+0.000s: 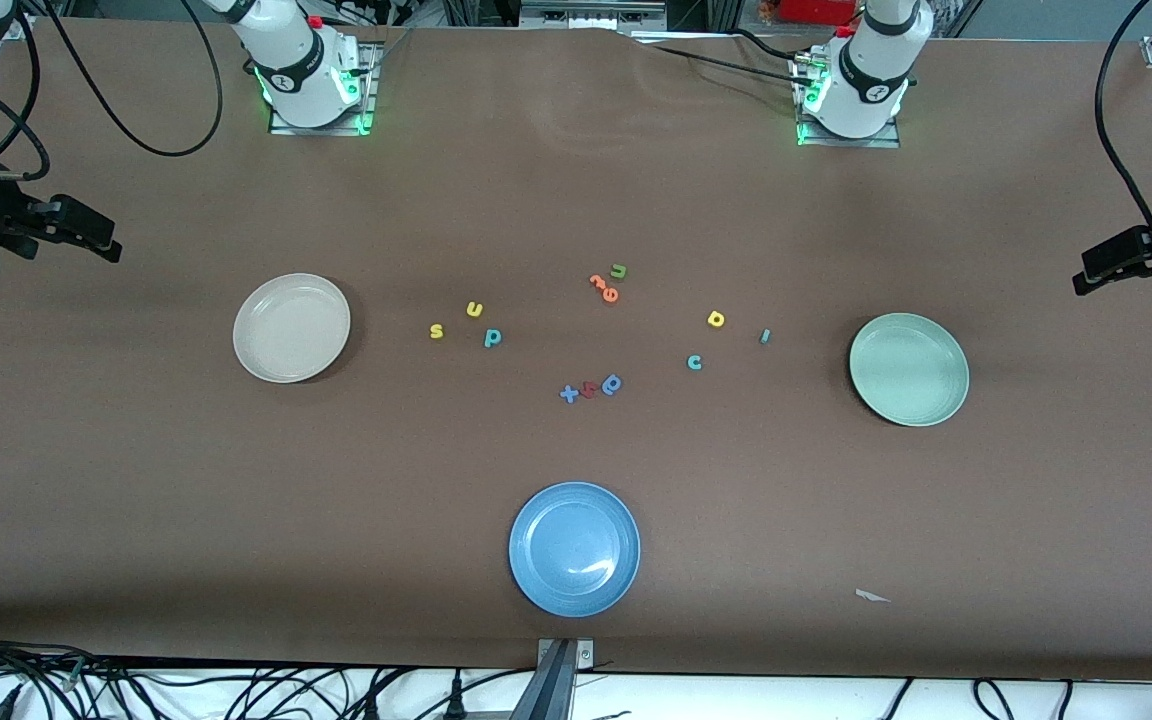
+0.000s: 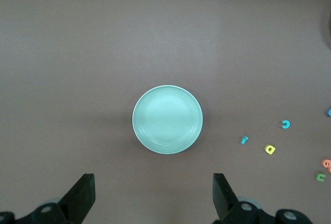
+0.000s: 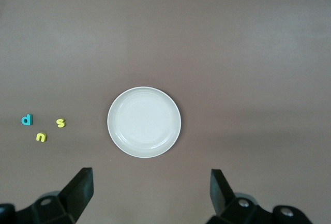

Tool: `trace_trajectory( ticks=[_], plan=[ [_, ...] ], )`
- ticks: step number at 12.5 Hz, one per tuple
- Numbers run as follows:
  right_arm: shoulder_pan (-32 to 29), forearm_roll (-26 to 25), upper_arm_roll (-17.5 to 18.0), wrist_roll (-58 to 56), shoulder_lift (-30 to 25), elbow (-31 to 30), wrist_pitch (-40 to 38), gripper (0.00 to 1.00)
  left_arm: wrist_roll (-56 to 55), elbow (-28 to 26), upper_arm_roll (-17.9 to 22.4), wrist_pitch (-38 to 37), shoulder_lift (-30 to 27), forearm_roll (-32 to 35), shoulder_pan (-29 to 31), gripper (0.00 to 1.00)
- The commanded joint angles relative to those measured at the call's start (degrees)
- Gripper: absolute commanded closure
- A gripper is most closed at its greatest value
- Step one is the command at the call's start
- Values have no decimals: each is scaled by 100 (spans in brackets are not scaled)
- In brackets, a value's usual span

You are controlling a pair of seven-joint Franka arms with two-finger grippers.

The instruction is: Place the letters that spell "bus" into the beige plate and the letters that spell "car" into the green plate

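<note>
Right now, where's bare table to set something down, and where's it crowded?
Bare table: between the blue plate and the green plate; also between the blue plate and the beige plate. Crowded: mid-table, where foam letters scatter between the beige and green plates.

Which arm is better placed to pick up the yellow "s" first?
Right: the right gripper, open, hangs over the beige plate's end, and the yellow "s" lies beside that plate.
</note>
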Motion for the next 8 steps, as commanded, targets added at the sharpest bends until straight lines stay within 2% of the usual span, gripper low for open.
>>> trace_trajectory(
  ticks=[1,8],
  plan=[
    [15,-6,-7,10,-14,41,-30,0,161,-25,-143,-146,-284,35,-90,0],
    [15,-15,1,-25,-6,41,-56,0,108,116,-153,-253,-233,35,-91,0]
  ],
)
